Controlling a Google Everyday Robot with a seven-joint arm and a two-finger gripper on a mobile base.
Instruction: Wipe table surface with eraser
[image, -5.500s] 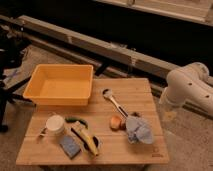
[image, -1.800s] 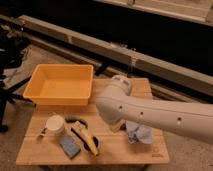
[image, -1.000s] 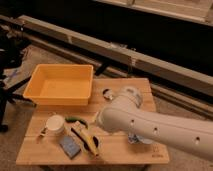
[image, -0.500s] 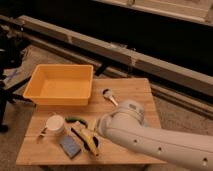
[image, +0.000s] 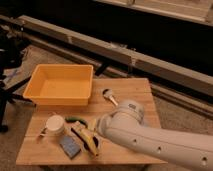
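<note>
The eraser (image: 70, 146), a flat blue-grey block, lies near the front left of the wooden table (image: 131, 88). My white arm (image: 145, 137) reaches in from the lower right and covers the table's right front part. Its rounded end sits next to a banana (image: 90, 141), to the right of the eraser. My gripper does not show; it is hidden behind the arm or out of the picture. Nothing touches the eraser.
A yellow bin (image: 61, 85) stands at the back left of the table. A white cup (image: 55, 124) and a green item (image: 75, 119) lie in front of it. A brush with a pale handle (image: 109, 96) lies mid-table. A metal rail (image: 125, 52) runs behind.
My arm has swung in from the right and moved left and nearer across the table, now covering the orange item and grey cloth. The things on the table have not moved.
</note>
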